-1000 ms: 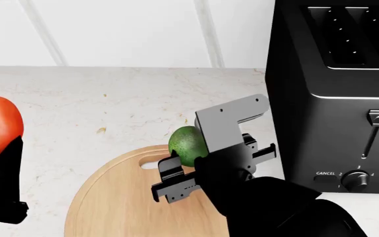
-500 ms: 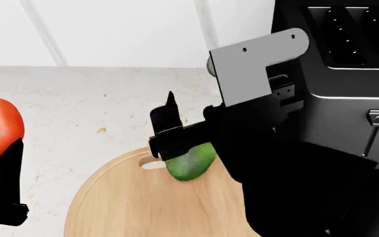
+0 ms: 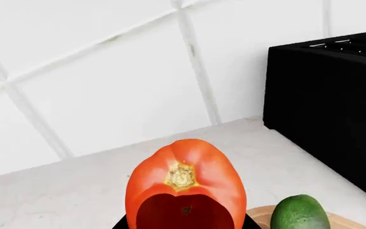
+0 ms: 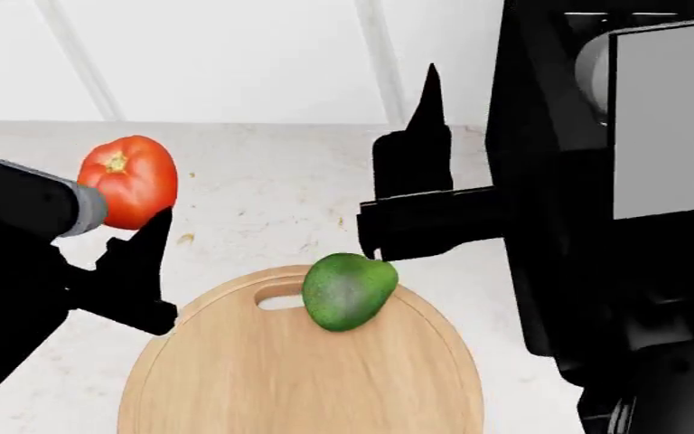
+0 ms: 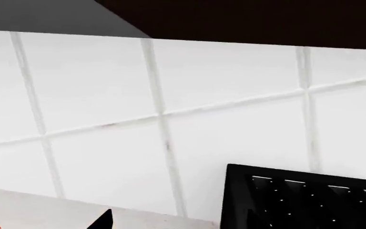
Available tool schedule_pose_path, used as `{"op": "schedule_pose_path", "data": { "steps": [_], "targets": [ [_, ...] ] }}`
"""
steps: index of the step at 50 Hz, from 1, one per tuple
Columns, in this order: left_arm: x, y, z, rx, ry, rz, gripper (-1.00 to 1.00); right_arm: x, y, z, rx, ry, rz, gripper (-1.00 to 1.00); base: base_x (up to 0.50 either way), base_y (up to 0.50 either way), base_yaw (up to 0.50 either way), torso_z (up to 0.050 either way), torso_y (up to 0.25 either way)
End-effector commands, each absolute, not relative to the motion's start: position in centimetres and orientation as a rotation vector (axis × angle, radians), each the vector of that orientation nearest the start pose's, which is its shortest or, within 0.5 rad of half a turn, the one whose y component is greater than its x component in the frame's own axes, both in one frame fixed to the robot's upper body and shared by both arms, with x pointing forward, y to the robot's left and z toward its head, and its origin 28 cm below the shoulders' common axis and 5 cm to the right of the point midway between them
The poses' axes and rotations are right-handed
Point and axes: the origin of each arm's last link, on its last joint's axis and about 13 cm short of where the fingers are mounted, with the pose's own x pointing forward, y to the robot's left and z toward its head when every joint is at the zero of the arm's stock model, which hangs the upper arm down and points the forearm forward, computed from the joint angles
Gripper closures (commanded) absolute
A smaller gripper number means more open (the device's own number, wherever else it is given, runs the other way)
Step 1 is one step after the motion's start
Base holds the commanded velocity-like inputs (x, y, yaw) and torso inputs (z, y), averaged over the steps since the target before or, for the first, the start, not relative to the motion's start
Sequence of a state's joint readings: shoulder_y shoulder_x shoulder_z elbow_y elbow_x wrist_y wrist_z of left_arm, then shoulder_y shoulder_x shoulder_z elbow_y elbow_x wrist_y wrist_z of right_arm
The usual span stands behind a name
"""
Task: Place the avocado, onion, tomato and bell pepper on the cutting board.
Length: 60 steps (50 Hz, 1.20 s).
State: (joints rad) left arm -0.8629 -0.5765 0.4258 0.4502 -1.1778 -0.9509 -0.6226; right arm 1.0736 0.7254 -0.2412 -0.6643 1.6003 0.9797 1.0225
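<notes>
The green avocado [image 4: 347, 291] lies free on the far edge of the round wooden cutting board [image 4: 263, 380], beside its handle slot. My right gripper [image 4: 450, 108] hangs open and empty above and to the right of the avocado, fingers pointing forward, toward the wall. My left gripper [image 4: 130, 203] is shut on the red tomato [image 4: 130, 179], held in the air left of the board and above the counter. In the left wrist view the tomato [image 3: 186, 191] fills the jaws, with the avocado [image 3: 299, 213] beyond it. The onion and the bell pepper are out of view.
A tall black toaster [image 4: 564, 181] stands right of the board, close behind my right arm; it also shows as the toaster [image 3: 335, 105] in the left wrist view. A white tiled wall [image 4: 202, 54] backs the pale marble counter [image 4: 263, 190].
My right gripper has let go of the avocado and risen; the avocado now rests on the board. My left arm has carried the tomato right, toward the board.
</notes>
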Motion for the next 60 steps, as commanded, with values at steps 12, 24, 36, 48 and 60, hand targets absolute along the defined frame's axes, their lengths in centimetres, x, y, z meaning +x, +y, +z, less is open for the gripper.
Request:
{"op": "schedule_pose_path", "data": {
  "steps": [12, 24, 36, 48, 60],
  "targets": [
    [33.1, 17.5, 18.3, 0.195, 0.233, -0.388, 1.00, 18.2, -12.4, 28.8, 0.014, -0.195, 0.042, -1.00, 0.00, 0.00, 0.00, 0.000, 0.000],
    [32.9, 17.2, 16.3, 0.195, 0.281, -0.389, 1.00, 17.8, -12.6, 28.5, 0.031, -0.181, 0.036, -1.00, 0.00, 0.00, 0.00, 0.000, 0.000],
    [31.9, 17.0, 13.7, 0.207, 0.348, -0.403, 1.00, 17.5, -12.7, 28.3, 0.044, -0.170, 0.033, -1.00, 0.00, 0.00, 0.00, 0.000, 0.000],
    [31.2, 16.9, 13.1, 0.196, 0.374, -0.412, 1.00, 17.4, -12.6, 28.1, 0.053, -0.161, 0.035, -1.00, 0.00, 0.00, 0.00, 0.000, 0.000],
    [31.2, 17.0, 13.4, 0.188, 0.362, -0.426, -1.00, 17.4, -12.7, 28.1, 0.056, -0.160, 0.032, -1.00, 0.00, 0.00, 0.00, 0.000, 0.000]
  ]
}}
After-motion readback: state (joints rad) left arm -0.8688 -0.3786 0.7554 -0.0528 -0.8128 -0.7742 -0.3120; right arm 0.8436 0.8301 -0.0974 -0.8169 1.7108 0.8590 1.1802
